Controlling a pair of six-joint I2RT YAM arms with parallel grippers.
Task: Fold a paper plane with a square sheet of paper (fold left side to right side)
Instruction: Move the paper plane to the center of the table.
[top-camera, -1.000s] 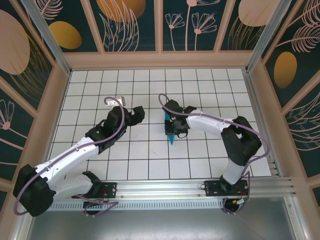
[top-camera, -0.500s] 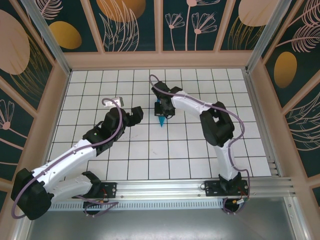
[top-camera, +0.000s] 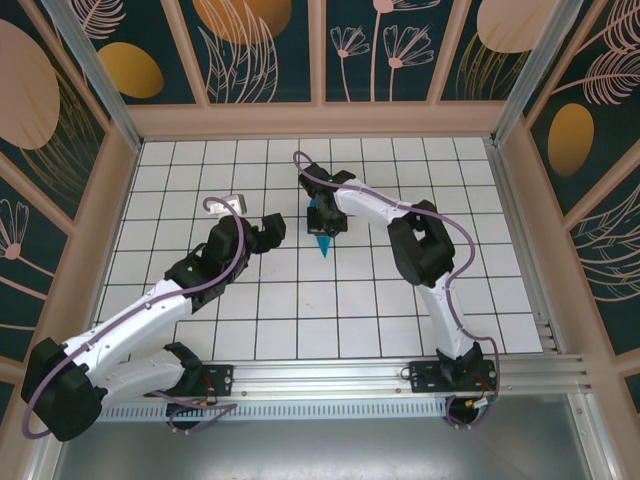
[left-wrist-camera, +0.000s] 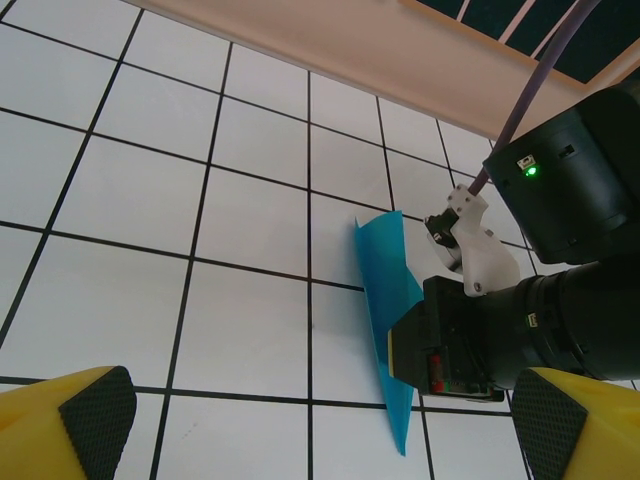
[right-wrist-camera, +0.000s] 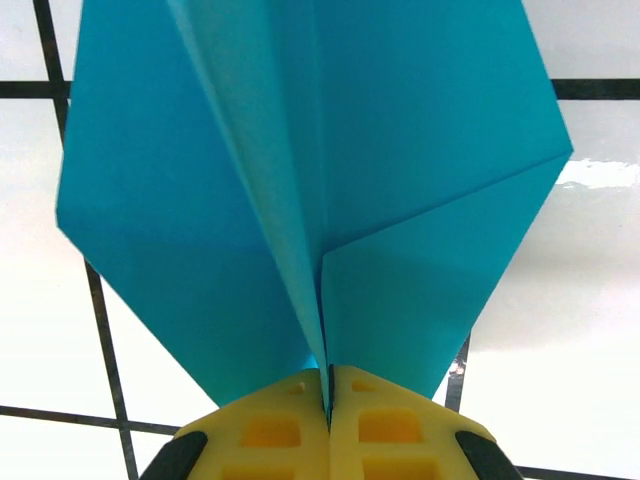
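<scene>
Clearly the right gripper (right-wrist-camera: 328, 385), clenched on the paper plane (right-wrist-camera: 310, 180) at its centre crease over the far middle of the tiled table (top-camera: 180, 170), should lay it flat before releasing, while the left gripper (left-wrist-camera: 325, 415) hangs wide open nearby.

No text or number is legible: a small red-and-white sticker (left-wrist-camera: 432, 364) on the right arm's black boxy wrist housing (left-wrist-camera: 470, 335) is too blurred to read, and the cyan-blue folded paper plane (right-wrist-camera: 320, 180) is unmarked
</scene>
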